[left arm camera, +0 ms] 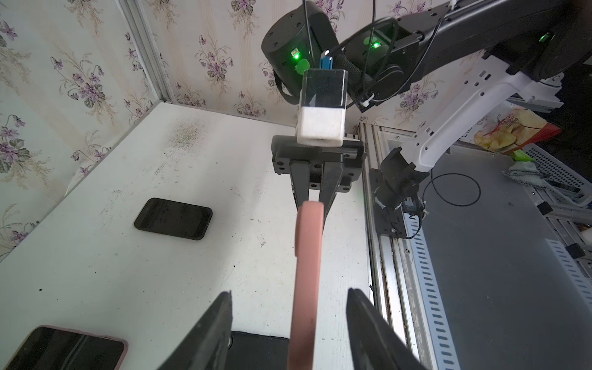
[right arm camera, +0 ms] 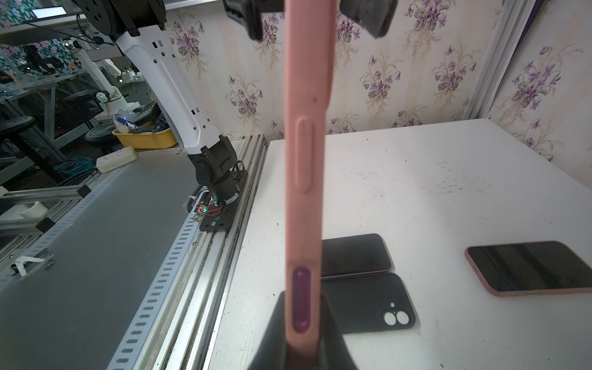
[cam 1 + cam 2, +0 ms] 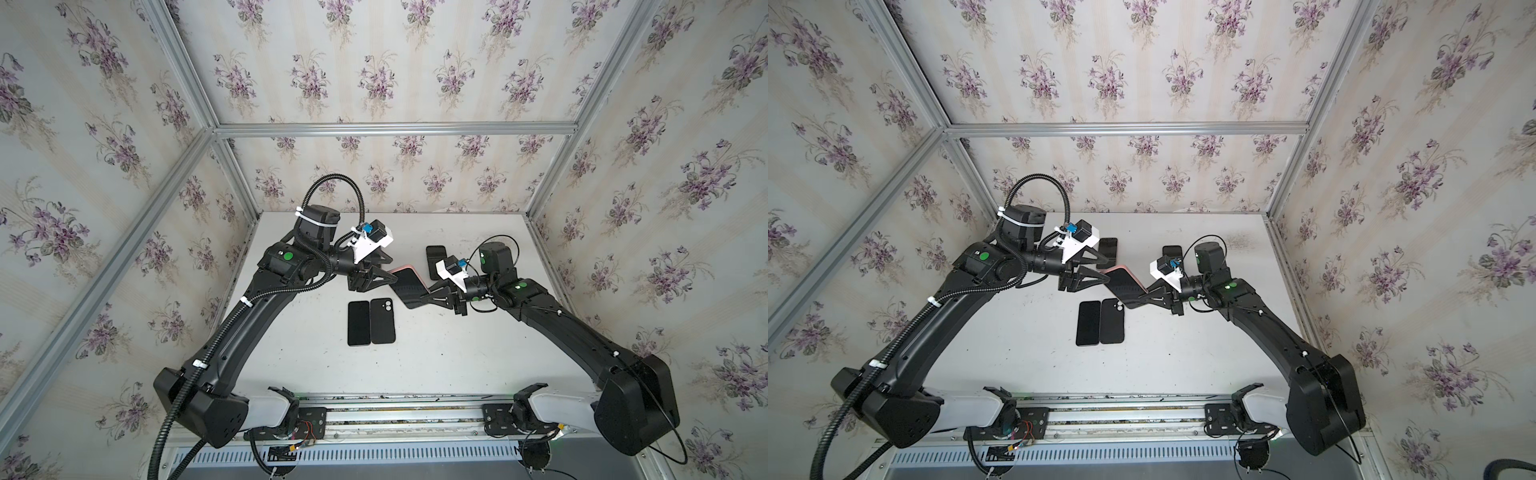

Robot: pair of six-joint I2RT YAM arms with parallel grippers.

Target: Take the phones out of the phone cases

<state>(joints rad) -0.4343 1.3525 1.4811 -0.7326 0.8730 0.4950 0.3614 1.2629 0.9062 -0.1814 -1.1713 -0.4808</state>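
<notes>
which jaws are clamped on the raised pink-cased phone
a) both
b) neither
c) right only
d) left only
c: in the right wrist view the right jaws pinch the phone at its end, while in the left wrist view the left jaws stand clear of it on both sides.

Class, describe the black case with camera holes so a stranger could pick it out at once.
On the white table, look near the middle, just in front of the raised pink-cased phone. Two dark slabs lie side by side; the black case is the right one. Unlike the plain phone beside it, it has two round holes at one corner.
</notes>
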